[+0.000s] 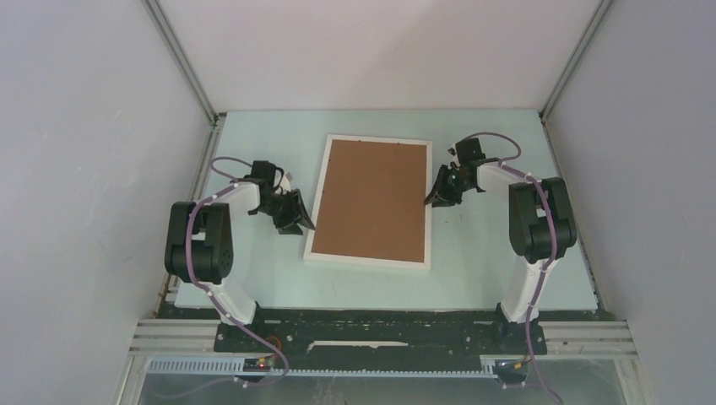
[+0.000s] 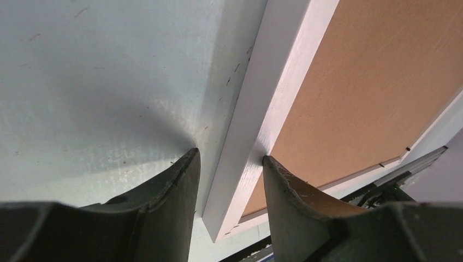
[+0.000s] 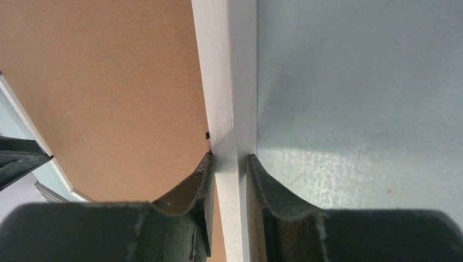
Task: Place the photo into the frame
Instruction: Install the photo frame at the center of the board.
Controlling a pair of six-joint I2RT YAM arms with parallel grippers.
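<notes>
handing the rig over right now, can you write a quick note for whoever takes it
Left gripper: open, astride the left rail of the frame toward its near end, outer finger just clear of the rail.
Right gripper: shut on the frame's right rail.
Things: frame lies flat on the table, back up, brown backing board seated in it. Photo not visible in any view.
Done: cannot tell whether the photo is under the board.
Left: confirm that; if not, find the photo and fit it.
</notes>
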